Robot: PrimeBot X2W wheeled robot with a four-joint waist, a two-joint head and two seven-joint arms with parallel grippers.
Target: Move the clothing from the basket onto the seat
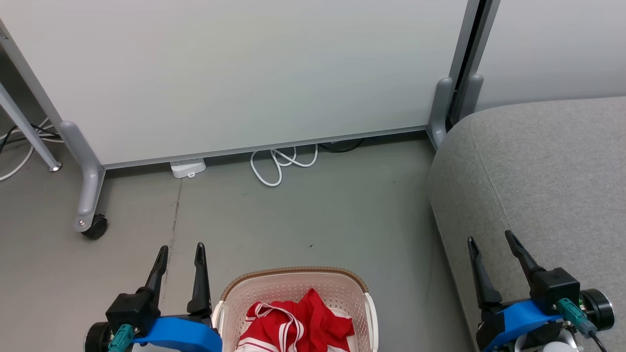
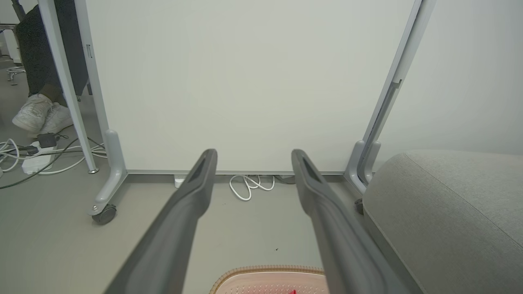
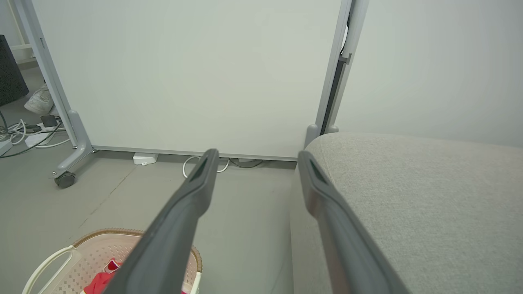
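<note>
Clothing [image 1: 303, 322] lies in the basket [image 1: 293, 270] on grey floor [image 1: 342, 210] before a white partition [image 1: 234, 73], the seat [image 1: 547, 171] beside it; left gripper [image 1: 182, 248] and right gripper [image 1: 489, 236] both spread, empty.

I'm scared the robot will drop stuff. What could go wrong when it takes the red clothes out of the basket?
1. The red clothing lies bunched in one heap, so the open left gripper might lift only a fold, which could slip out.
2. Bare floor lies between the basket and the grey seat; a dropped garment would likely land there.
3. The gripper could catch the basket's holed wall and drag it along.
</note>
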